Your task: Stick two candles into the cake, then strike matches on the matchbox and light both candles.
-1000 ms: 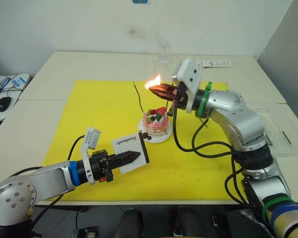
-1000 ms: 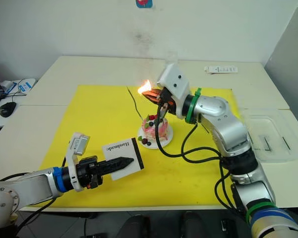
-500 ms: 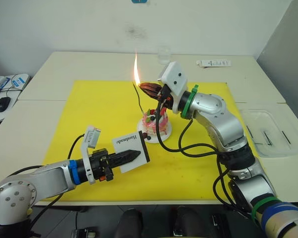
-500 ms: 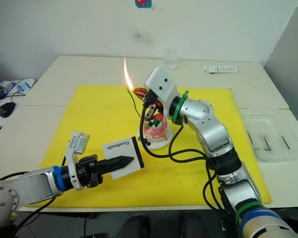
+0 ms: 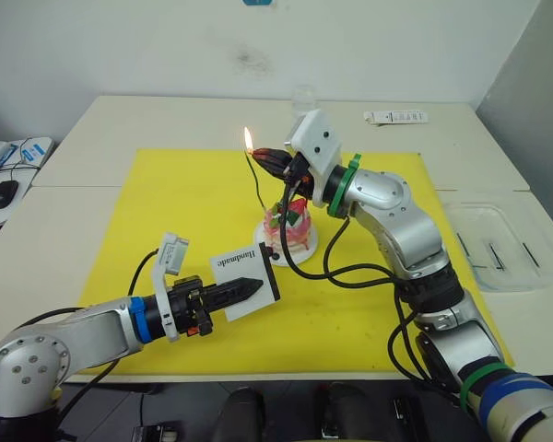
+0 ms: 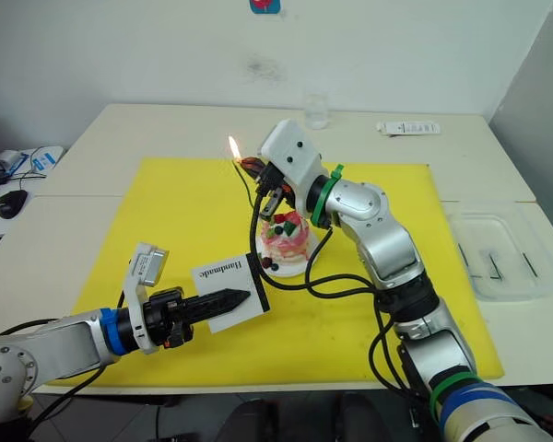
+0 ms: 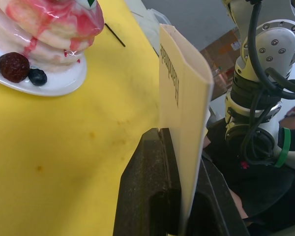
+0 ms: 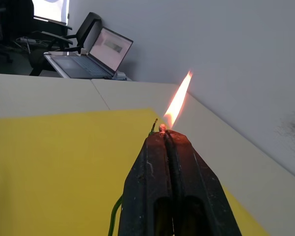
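**Lit match at the green candle, matchbox held off to the near left**

Head views first: the cake (image 5: 290,227) sat on its little white plate (image 5: 270,241) about mid-way across the yellow mat (image 5: 166,212). A thin green candle (image 5: 257,181) stood up from the cake's left side, leaning a bit. The right gripper (image 5: 274,162) was above and just far-left of the cake, fingers pinched on a burning match (image 6: 241,162), with the flame (image 5: 249,140) right by the candle's top. I couldn't tell if the flame was actually touching it. The left gripper (image 5: 244,290) was low at the near left, clamped on the matchbox (image 5: 251,269), which stood on edge just near-left of the plate. A clear tray (image 6: 498,258) sat off the mat to the right.

Left wrist view: the two fingers (image 7: 147,187) were narrow, squeezing the lower edge of the matchbox (image 7: 182,108). Cake (image 7: 49,24) and plate (image 7: 64,83) were close by, with dark berries (image 7: 12,66) on the plate rim.

Right wrist view: fingers (image 8: 152,187) were pressed together with the match head (image 8: 162,129) poking out at the tips, flame (image 8: 177,101) streaming up. The green candle (image 8: 114,216) curved past just beside them.
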### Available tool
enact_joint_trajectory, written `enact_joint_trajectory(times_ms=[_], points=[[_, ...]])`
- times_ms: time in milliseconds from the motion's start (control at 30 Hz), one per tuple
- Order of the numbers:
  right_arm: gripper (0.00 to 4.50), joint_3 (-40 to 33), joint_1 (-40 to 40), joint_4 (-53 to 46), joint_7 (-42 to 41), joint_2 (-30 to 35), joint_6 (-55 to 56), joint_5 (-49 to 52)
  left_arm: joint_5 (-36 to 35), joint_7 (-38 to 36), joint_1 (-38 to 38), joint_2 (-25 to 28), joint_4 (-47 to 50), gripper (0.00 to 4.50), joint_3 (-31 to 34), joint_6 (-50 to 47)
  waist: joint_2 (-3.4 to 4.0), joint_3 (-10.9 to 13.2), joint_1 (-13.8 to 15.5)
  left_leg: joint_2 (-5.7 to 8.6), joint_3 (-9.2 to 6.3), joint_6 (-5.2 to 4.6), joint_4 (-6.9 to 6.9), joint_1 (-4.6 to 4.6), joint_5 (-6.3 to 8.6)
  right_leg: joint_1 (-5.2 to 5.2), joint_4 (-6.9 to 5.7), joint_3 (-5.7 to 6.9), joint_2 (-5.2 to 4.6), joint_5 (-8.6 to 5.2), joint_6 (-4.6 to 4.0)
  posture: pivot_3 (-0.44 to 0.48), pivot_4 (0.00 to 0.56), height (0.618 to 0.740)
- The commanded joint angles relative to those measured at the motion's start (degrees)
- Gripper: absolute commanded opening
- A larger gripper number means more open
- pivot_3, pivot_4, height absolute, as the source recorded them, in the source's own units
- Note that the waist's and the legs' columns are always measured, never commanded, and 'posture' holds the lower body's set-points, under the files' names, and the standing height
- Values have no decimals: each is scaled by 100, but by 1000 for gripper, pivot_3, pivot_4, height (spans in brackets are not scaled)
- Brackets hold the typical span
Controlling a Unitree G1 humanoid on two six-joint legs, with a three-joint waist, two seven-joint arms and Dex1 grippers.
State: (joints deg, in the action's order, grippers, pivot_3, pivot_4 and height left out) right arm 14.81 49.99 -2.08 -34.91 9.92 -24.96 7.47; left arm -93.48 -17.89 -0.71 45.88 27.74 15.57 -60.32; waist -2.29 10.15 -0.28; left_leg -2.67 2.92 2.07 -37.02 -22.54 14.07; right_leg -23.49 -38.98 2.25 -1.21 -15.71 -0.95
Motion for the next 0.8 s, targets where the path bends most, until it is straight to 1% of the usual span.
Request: enact_joint_trajectory(times_ms=[33, 800], points=[[46, -86, 151, -248, -18, -38, 77, 47, -128, 3, 9, 75, 217, 0, 13, 112, 0, 0, 0, 0, 0, 0, 0, 0, 0, 0, 0, 0, 0, 0, 0, 0, 150, 740], [46, -62, 145, -210, -50, -33, 100, 61, -133, -21, 25, 119, 228, 0, -46, 155, 0, 0, 0, 0, 0, 0, 1, -2, 0, -2, 1, 0, 0, 0, 1, 0, 150, 740]])
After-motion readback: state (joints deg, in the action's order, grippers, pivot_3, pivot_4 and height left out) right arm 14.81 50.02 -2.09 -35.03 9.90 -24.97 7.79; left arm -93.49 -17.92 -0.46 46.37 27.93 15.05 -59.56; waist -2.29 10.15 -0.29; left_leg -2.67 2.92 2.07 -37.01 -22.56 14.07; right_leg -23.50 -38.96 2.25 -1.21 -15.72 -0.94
